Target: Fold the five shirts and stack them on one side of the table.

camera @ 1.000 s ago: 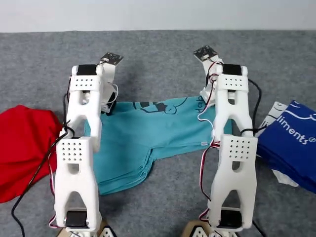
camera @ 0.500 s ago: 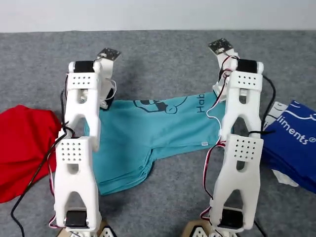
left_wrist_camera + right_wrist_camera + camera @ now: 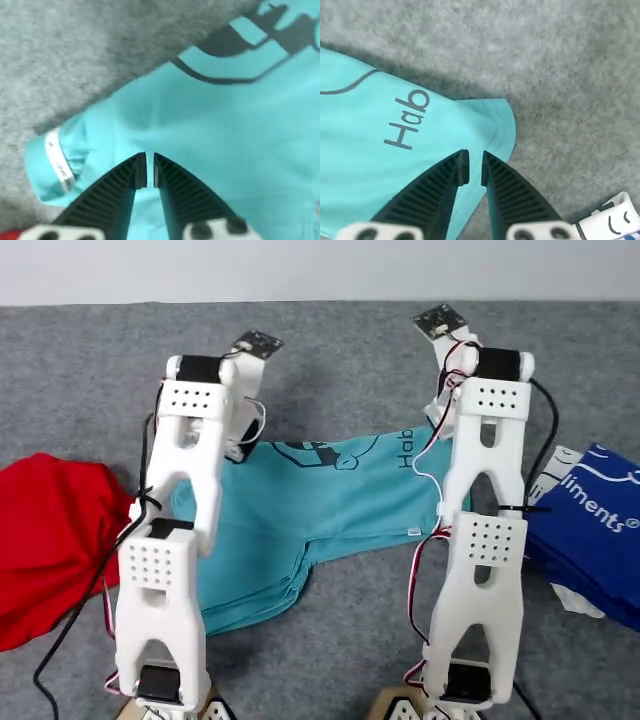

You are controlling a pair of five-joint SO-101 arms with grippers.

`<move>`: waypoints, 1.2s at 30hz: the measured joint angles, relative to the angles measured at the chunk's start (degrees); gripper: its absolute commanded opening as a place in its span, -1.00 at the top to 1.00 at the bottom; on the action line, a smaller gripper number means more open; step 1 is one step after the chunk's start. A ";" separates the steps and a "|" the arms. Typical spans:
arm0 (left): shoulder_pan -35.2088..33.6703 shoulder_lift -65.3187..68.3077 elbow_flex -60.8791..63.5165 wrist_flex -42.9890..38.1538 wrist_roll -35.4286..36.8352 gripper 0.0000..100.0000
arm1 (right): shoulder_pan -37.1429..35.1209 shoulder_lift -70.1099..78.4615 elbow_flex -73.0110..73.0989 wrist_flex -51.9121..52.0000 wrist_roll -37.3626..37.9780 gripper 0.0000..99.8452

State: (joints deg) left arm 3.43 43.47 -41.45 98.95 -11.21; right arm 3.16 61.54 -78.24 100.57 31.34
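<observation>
Jaws on the left arm point(image 3: 185, 480) are pressed almost together, with a thin slit between the tips and nothing caught in it. They hang above the teal shirt point(image 3: 330, 505), just inside the corner where a small white label point(image 3: 57, 165) sits at the hem. Jaws on the right arm point(image 3: 487, 490) are likewise nearly closed and empty, above the opposite end and just inside a rounded corner beside dark lettering. The shirt lies directly beneath both pairs, its long axis running across the grey bench point(image 3: 330, 360) from one arm to the other, so each arm is nearest its own end. Any pinch probably calls for spreading and dropping straight down. The far half lies smooth, while the near left part is bunched into soft folds. A red shirt point(image 3: 50, 540) is heaped at the left, and a blue shirt point(image 3: 590, 540) rests at the right.
</observation>
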 measured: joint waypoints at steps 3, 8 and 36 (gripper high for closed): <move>0.79 -4.04 5.80 0.00 -0.62 0.94 | 0.00 -2.99 5.54 0.00 -0.53 0.87; 1.23 -13.01 18.99 0.00 -0.97 0.94 | -0.09 -13.54 22.77 0.00 -2.02 0.88; -49.23 -37.27 38.33 -4.48 -4.66 0.99 | -35.87 -34.73 51.60 0.09 -0.70 0.46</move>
State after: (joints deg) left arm -45.80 6.20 -3.12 94.46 -15.87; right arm -32.70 26.81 -26.64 100.66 30.64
